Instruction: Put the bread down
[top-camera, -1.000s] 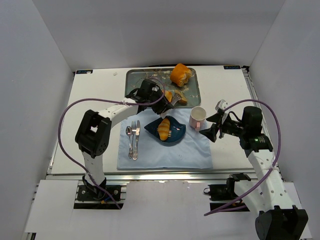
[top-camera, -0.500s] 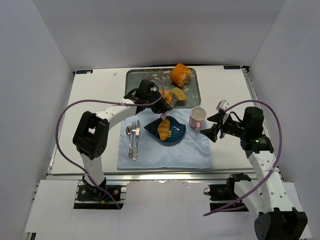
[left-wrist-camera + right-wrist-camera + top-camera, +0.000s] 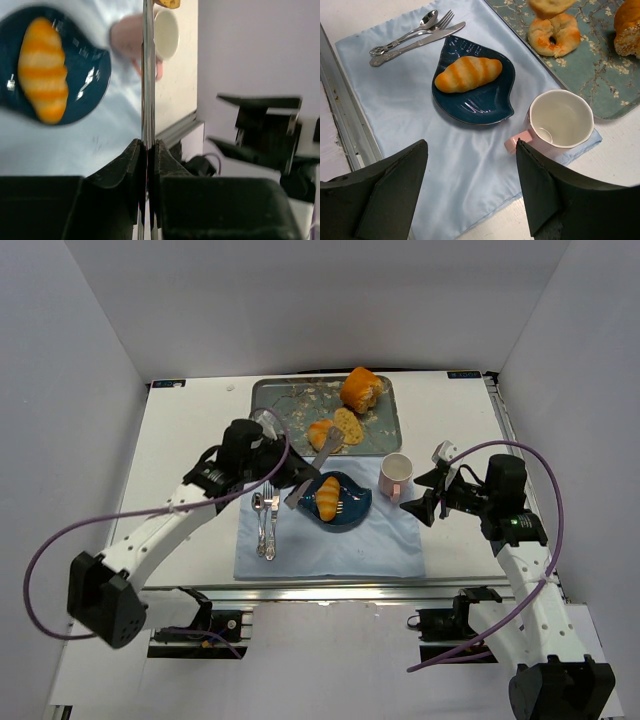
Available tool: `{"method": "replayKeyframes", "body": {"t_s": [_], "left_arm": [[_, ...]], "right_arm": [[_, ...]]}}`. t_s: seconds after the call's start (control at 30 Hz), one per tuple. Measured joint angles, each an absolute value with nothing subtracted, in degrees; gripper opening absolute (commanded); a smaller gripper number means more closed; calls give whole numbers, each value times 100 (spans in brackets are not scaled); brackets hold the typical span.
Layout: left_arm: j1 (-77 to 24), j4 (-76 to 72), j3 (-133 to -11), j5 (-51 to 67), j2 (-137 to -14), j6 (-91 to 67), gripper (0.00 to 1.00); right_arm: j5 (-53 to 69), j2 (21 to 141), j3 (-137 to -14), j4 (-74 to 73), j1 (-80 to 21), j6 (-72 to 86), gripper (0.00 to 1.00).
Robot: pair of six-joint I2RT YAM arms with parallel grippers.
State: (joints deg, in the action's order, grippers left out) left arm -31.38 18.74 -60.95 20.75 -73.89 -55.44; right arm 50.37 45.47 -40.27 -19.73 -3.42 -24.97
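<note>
Gently: the roll [image 3: 327,497], frame centre, looks light, soft; pinch it mid-length. Your left gripper [image 3: 147,150] clamps a metal utensil [image 3: 148,75]; right gripper [image 3: 470,150] gapes empty.

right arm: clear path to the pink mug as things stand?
Likely yes. The right gripper is open and just beside the pink mug, with nothing between them. The left gripper, shut on a metal utensil, is at the far side of the blue plate.
</note>
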Motion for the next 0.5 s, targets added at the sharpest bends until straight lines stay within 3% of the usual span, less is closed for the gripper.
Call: {"method": "replayKeyframes", "body": {"t_s": [0.23, 0.5], "left_arm": [[-3186, 2788, -5223, 2261, -6388, -5271, 6], [-3566, 3347, -4941, 2294, -6375, -4984, 13]], "right_arm": [[5083, 4628, -4038, -2029, -338, -2563, 76], [5116, 4687, -4095, -2117, -338, -2600, 76]]}}
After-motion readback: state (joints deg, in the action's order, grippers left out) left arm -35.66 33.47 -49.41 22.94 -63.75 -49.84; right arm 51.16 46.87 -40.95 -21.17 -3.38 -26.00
